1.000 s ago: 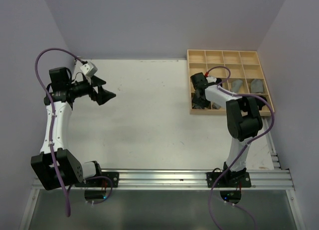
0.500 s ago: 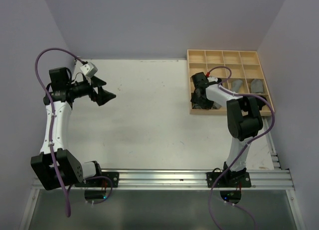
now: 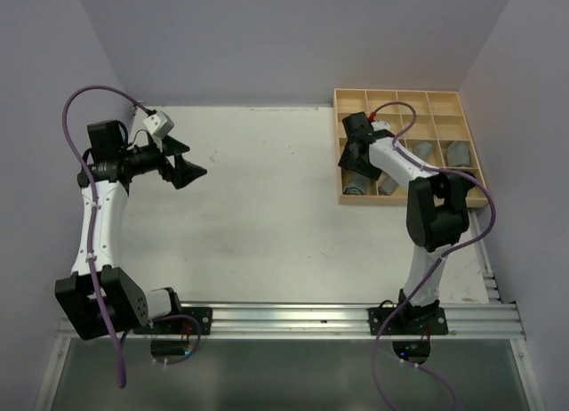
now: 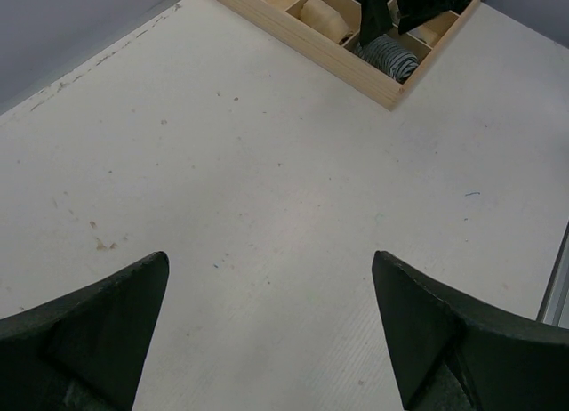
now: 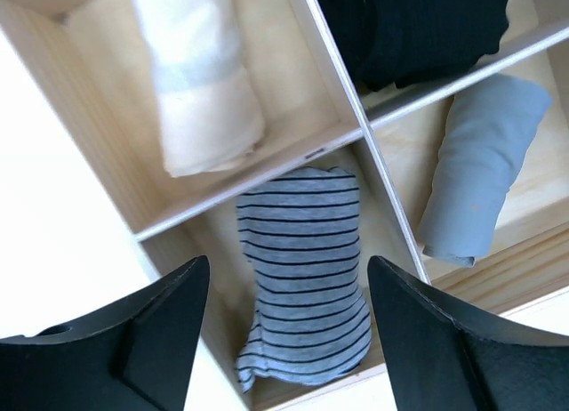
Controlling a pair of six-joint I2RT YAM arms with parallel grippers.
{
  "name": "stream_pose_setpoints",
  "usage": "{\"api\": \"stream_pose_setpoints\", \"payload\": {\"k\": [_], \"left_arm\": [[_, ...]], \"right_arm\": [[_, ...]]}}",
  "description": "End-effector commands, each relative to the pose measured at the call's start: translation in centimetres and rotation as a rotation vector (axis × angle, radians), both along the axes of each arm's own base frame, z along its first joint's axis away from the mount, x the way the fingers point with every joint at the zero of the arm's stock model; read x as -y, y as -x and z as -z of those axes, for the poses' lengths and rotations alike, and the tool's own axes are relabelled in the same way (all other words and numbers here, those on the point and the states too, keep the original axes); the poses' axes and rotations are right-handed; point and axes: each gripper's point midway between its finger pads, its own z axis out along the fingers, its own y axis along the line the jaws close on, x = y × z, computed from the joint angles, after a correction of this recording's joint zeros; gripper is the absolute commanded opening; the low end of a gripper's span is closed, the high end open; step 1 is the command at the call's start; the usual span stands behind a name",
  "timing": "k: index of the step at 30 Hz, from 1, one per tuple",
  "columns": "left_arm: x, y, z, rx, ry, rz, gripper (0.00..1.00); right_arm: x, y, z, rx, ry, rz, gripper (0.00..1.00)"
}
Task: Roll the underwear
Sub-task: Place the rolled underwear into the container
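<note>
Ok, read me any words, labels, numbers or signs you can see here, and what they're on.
No readable text anywhere.
One small dark mark on a divider of the wooden tray is too small to tell if it is lettering.
The striped underwear carries only stripes.

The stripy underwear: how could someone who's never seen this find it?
Find the wooden tray at the far right of the table. Look in its near-left corner compartment. The underwear there is grey with dark stripes; its neighbours are a cream roll, a plain grey roll and a black one.
</note>
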Motion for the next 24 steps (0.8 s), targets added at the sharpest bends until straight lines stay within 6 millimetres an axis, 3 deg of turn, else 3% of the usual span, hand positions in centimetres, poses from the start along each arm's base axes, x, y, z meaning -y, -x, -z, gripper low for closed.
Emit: {"api": "stream_pose_setpoints", "payload": {"k": [1,4,7,8,12,16,17,19,20,22,24], "left_arm": [[0.0,-0.3,-2.4,0.069,0.006,0.009,1.00],[-0.3,-0.8,-2.4,0.052,0.007,-0.026,1.00],[-0.5,-1.2,-2.1,0.025,0.018,-0.044,1.00],[-0.5,-1.3,-1.3,-0.012,0.025,-0.049,1.00],[-1.1,-1.3,1.8,-0.126,0.003,-0.062,1.00],[-1.6,-0.4,5.5,-0.230,-0.027,-0.087,1.00],[-1.7,-0.1,6.0,-0.234,-0.035,-0.092,1.00],[-2.0,0.5,7.8,-0.258,-0.055,-0.105,1.00],[-2.1,0.8,8.3,-0.266,-0.061,-0.115,1.00],[-2.5,1.6,10.3,-0.298,-0.083,-0.134,1.00],[-3.0,2.5,12.4,-0.323,-0.113,-0.148,1.00]], "right_arm": [[0.1,-0.7,-4.2,0.054,-0.013,0.005,0.76],[-0.2,-1.0,-6.1,0.088,-0.029,-0.009,0.81],[-1.1,-0.9,-8.9,0.142,-0.078,-0.065,0.95],[-1.5,-0.6,-10.1,0.168,-0.093,-0.085,0.98],[-4.1,0.9,-11.9,0.186,-0.150,-0.259,0.99],[-8.1,3.7,-12.0,0.192,-0.205,-0.454,0.98],[-9.9,5.4,-10.8,0.165,-0.214,-0.521,0.99],[-12.7,7.0,-11.0,0.194,-0.257,-0.627,0.99],[-14.6,8.9,-9.6,0.164,-0.264,-0.692,0.99],[-17.6,11.2,-8.7,0.161,-0.297,-0.780,0.98],[-18.7,12.7,-6.6,0.129,-0.307,-0.811,0.99]]}}
